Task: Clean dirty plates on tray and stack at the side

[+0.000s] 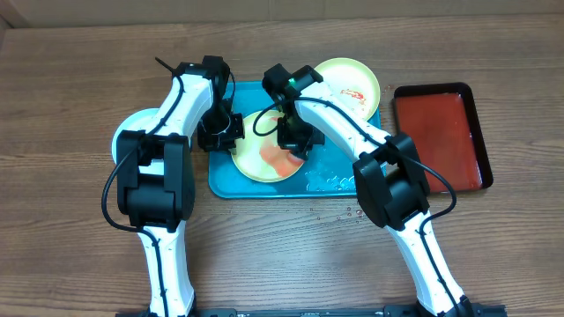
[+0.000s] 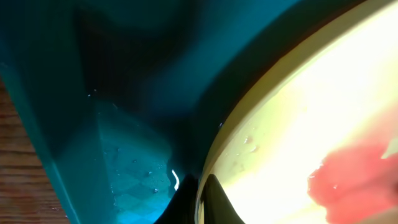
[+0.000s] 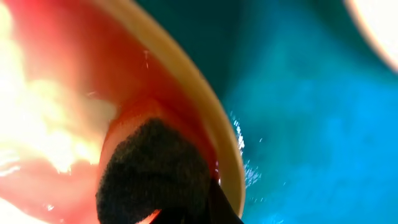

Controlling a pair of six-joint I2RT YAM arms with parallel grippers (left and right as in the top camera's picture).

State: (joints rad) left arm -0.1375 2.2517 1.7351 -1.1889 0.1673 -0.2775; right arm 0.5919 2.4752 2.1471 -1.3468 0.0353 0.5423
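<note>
Three plates show from overhead. The smeared plate (image 1: 261, 164), yellow-green with red sauce, lies in the tray (image 1: 333, 167) left of centre. A second yellow-green plate (image 1: 348, 81) sits at the tray's 1 o'clock corner, overlapping the rim. The pale blue-white plate (image 1: 129, 130) rests on the table (image 1: 70, 106) out at 9 o'clock, largely hidden under the left arm.

The left gripper (image 1: 220, 134) meets the smeared plate at its 9 o'clock edge. In the wrist view only its dark fingertips (image 2: 217, 202) poke in at the bottom, one on each side of the rim, pinching it.

The right gripper (image 1: 293, 139) is over that plate's 3 o'clock area. Its wrist view is blurred and overexposed, showing a dark sponge (image 3: 152, 168) pressed into the red smear. The fingers are almost wholly cut off, though the sponge sits gripped between them.

Water droplets (image 1: 330, 183) speckle the tray near 5 o'clock. A red tray (image 1: 441, 136) lies apart at 3 o'clock.
</note>
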